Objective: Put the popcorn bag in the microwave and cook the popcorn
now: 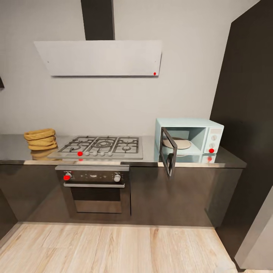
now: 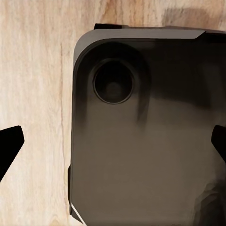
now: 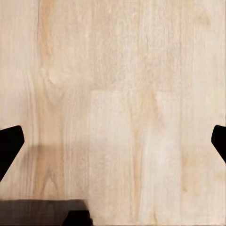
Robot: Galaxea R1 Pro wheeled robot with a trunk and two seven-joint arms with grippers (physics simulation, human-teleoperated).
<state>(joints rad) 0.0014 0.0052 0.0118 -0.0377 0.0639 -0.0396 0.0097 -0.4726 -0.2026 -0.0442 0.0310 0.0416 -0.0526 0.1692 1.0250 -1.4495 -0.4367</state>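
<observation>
one popcorn bag (image 1: 40, 139), one microwave (image 1: 189, 141), one oven (image 1: 93, 187)

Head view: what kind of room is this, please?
It looks like a home kitchen. A gas hob is set into a grey countertop above a built-in oven, an extractor hood hangs on the wall, and a pale blue microwave stands with its door open.
</observation>
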